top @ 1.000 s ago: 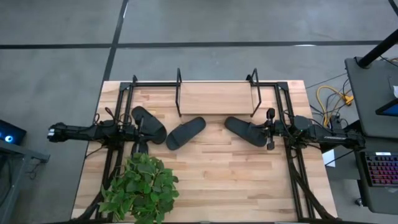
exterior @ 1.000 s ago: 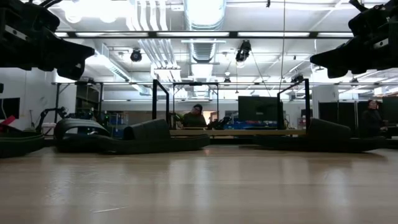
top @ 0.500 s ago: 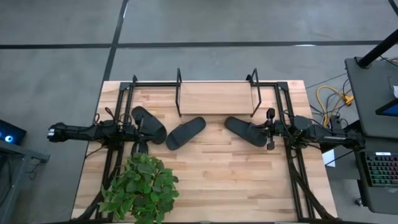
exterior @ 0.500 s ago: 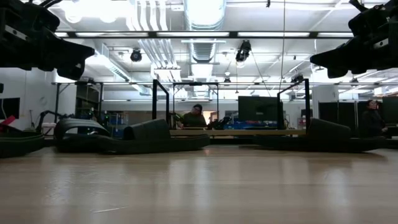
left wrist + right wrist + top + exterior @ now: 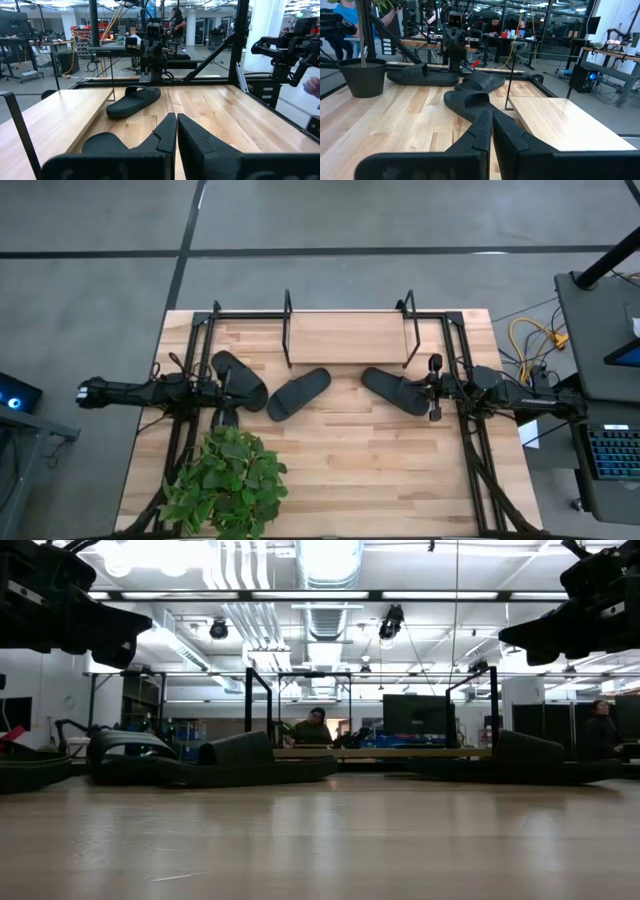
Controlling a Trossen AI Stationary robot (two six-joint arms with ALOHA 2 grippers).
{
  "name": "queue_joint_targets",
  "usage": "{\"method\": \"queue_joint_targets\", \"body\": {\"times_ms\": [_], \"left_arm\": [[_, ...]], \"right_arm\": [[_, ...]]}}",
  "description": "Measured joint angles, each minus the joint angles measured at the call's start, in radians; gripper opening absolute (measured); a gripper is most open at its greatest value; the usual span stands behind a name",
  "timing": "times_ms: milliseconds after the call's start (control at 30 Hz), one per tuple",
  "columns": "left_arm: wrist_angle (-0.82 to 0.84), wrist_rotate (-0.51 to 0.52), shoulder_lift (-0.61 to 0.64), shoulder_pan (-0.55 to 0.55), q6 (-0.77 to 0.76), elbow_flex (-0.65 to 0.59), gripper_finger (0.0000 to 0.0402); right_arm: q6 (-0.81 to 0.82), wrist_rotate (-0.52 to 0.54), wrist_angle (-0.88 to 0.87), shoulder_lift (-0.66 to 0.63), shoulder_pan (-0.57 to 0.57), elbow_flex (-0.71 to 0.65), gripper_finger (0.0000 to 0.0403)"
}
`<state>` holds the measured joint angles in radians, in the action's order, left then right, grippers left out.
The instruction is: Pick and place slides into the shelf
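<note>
waiting at the start: left gripper [image 5: 222,392] and right gripper [image 5: 434,388] both closed, empty. slides [image 5: 298,393] lie between them, beside the bare shelf [image 5: 347,337]. next, a gripper must open over a strap.

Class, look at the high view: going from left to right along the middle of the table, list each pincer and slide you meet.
Left pincer → slide beside it → angled middle slide → right-hand slide → right pincer.

Grey concrete floor [image 5: 400,215]; ceiling lights [image 5: 330,560] bright.
</note>
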<state>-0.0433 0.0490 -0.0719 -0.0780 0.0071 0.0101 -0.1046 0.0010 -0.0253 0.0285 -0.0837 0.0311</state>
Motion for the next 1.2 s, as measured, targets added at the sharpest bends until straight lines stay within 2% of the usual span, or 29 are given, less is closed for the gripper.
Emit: {"method": "queue_joint_targets", "body": {"times_ms": [933,1200], "left_arm": [[-0.001,0.000,0.000,0.000,0.000,0.000,0.0000],[-0.035,0.013,0.000,0.000,0.003,0.000,0.0000]], "right_arm": [[0.000,0.000,0.001,0.000,0.000,0.000,0.0008],[0.005,-0.001,0.063,0.000,0.000,0.000,0.0008]]}}
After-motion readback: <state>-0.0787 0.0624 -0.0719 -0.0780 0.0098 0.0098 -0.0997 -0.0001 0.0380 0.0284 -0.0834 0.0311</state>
